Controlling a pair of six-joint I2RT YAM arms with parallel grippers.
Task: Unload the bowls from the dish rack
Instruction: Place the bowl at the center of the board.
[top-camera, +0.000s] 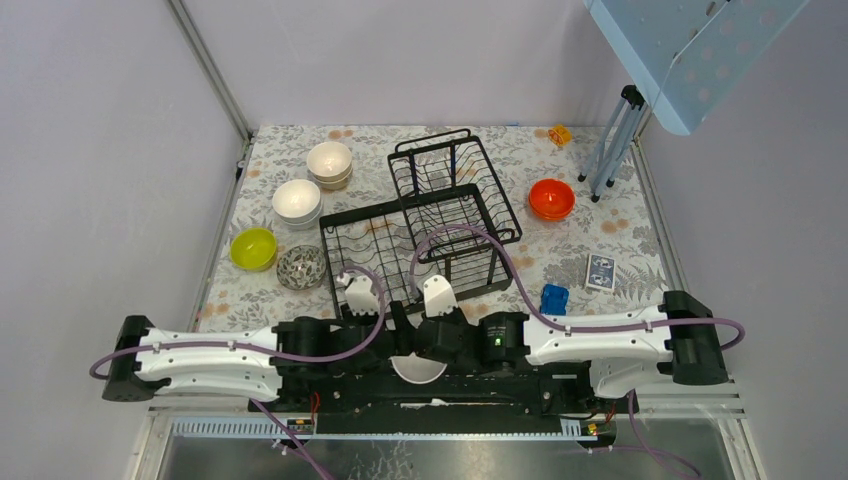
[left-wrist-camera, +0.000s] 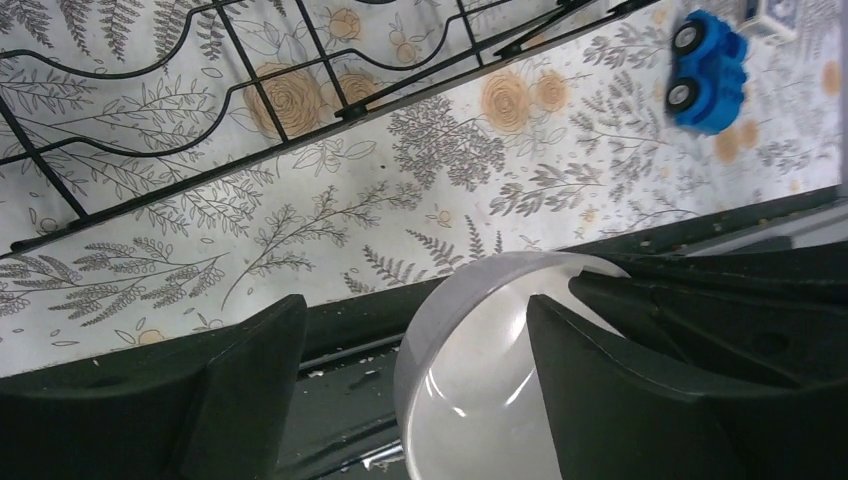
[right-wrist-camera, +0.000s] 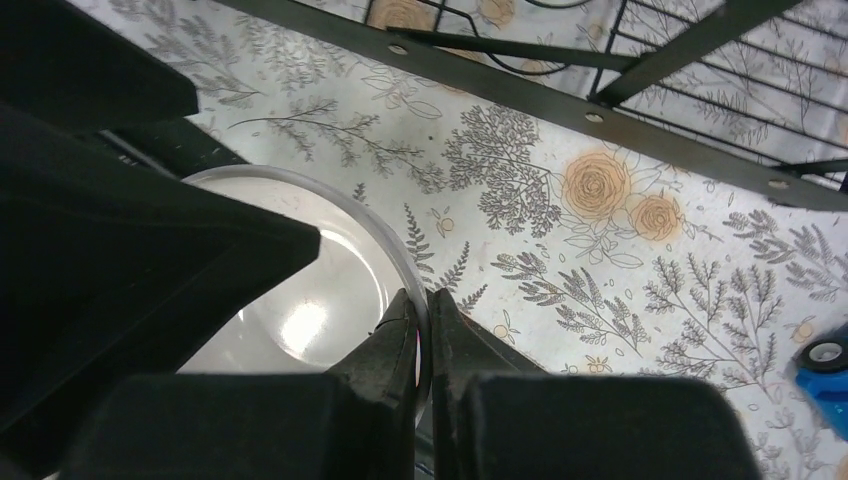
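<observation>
A white bowl (top-camera: 418, 369) hangs over the near table edge between the two arm bases. My right gripper (right-wrist-camera: 422, 310) is shut on the rim of this bowl (right-wrist-camera: 300, 320), one finger inside and one outside. My left gripper (left-wrist-camera: 415, 300) is open around the same bowl (left-wrist-camera: 470, 390). Its right finger overlaps the bowl's inside, and its left finger stands well clear. The black wire dish rack (top-camera: 365, 213) sits mid-table, with no bowl visible in it. On the table stand cream (top-camera: 329, 160), white (top-camera: 297, 200), yellow-green (top-camera: 253, 248), dark-patterned (top-camera: 301, 267) and orange-red (top-camera: 551, 198) bowls.
A blue toy car (top-camera: 553, 298) and a card box (top-camera: 600, 271) lie right of the rack's near corner. A small yellow object (top-camera: 560, 133) and grey stand legs (top-camera: 612, 140) are at the back right. The rack's front rail (right-wrist-camera: 520, 95) runs just beyond the held bowl.
</observation>
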